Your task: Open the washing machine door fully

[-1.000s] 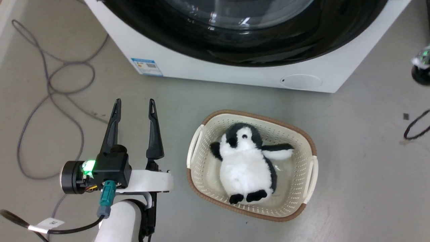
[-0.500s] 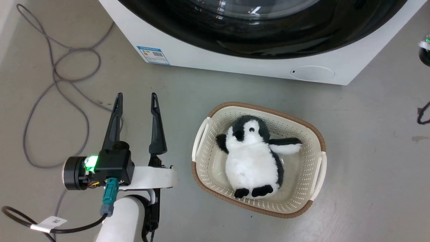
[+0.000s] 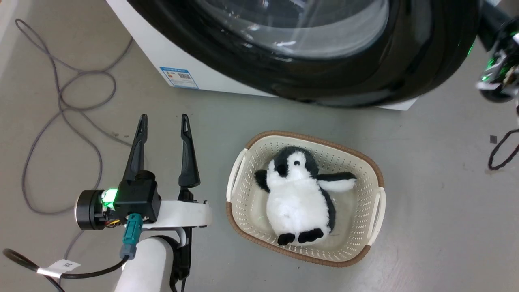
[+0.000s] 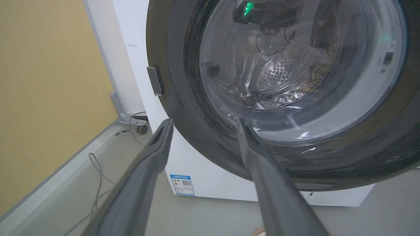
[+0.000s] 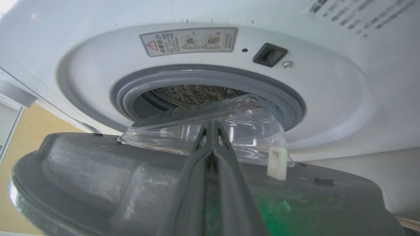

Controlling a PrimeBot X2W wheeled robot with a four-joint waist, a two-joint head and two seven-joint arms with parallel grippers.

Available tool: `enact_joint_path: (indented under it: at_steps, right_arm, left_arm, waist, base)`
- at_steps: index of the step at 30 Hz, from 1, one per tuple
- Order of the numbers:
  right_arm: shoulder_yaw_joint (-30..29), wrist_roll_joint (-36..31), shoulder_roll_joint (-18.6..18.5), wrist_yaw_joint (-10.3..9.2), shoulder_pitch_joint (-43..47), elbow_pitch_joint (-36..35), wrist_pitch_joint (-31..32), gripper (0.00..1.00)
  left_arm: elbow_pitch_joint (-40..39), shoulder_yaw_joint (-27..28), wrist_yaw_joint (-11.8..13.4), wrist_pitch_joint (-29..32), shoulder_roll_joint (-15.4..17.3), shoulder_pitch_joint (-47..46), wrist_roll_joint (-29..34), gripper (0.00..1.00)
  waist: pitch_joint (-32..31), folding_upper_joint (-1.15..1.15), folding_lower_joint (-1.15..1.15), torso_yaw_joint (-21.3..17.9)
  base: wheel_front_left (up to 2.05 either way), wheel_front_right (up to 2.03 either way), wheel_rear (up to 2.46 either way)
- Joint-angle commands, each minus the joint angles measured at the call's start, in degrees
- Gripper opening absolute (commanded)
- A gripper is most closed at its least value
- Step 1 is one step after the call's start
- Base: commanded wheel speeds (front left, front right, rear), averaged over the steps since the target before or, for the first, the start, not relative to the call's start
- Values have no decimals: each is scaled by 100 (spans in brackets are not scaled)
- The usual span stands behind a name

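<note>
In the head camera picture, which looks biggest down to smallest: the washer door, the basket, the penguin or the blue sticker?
1. door, biggest even though the picture's edge cuts it off
2. basket
3. penguin, which fits inside the basket
4. sticker

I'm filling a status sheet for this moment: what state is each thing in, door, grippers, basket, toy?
Large round glossy black washing machine door: partly open, standing off the white washing machine.
Left gripper: open, empty.
Right gripper: shut, fingers together behind the door.
Cream perforated plastic basket: upright on the floor.
Black-and-white plush penguin: lying face-up in the basket.
</note>
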Motion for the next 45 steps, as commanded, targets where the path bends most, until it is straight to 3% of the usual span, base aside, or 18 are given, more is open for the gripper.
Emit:
enact_joint_path:
  at_steps: [1, 13, 28, 45]
  right_arm:
    - [99, -11, 106, 7, 178, -107, 124, 0]
    - [582, 149, 207, 7, 1533, -1232, 846, 0]
    - [1067, 339, 567, 7, 2960, -2441, 1263, 0]
    - [1796, 279, 1007, 7, 3943, -3083, 1489, 0]
  left_arm:
    - [32, 18, -12, -32, 4, -21, 8, 100]
    - [174, 192, -123, -32, 9, 327, 82, 100]
    - [376, 270, -257, -32, 14, 714, 117, 100]
    - [535, 319, -351, -32, 30, 1072, 125, 100]
  waist:
    - [-65, 0, 0, -13]
    - [-638, 0, 0, -171]
    - [-1252, 0, 0, -208]
    - [-1718, 0, 0, -282]
  base:
    - [0, 0, 0]
    - [0, 0, 0]
    - [0, 0, 0]
    - [0, 0, 0]
